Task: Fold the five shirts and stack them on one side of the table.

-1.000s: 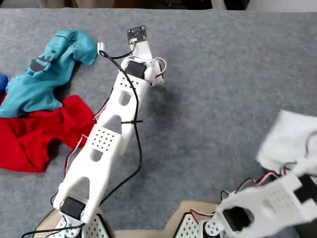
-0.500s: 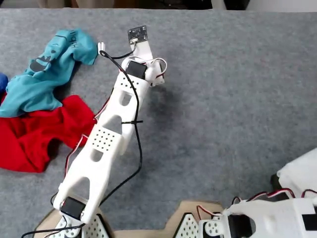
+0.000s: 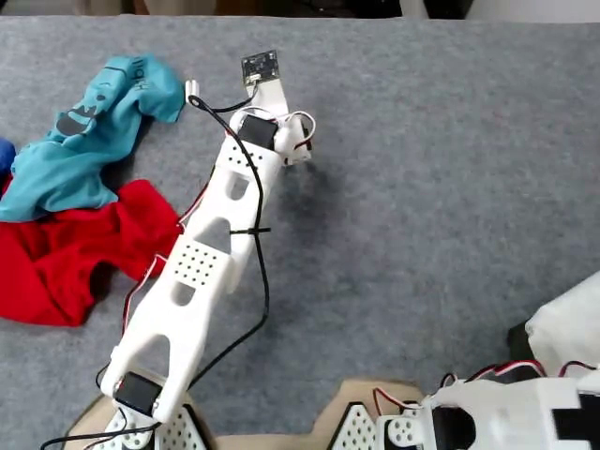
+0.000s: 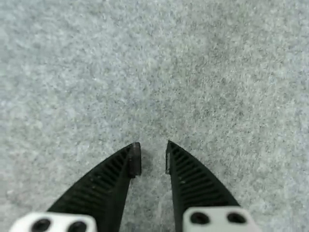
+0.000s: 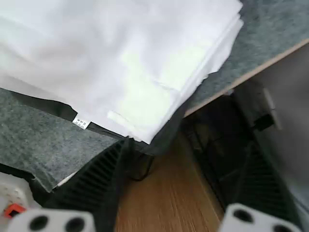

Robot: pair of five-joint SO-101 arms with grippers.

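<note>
Two black fingers (image 4: 111, 183) of the left end effector (image 4: 153, 158) stand slightly parted, released, with nothing but bare grey desk (image 4: 154, 63) between and around them. The high view places the left arm (image 3: 202, 272) stretched out toward the middle of the desk, its wrist covering the fingers the wrist camera makes plain.

The right end effector (image 5: 188, 145) is spread wide and grasps nothing. Just ahead of it a folded white shirt (image 5: 120, 63) lies at the desk's edge, one corner reaching past it. The right wrist view brings out a dark cloth (image 5: 164, 135) under the white shirt, and a wooden floor (image 5: 159, 203) below the desk's edge. From above, the white shirt is a plain pale mass at the right edge of the desk, above the right arm (image 3: 506, 417).

The high view also takes in the far left of the desk. There a crumpled teal shirt (image 3: 94, 131) overlaps a red shirt (image 3: 66, 253), and a scrap of blue cloth (image 3: 4, 155) lies at the edge. All three are well apart from both end effectors.
</note>
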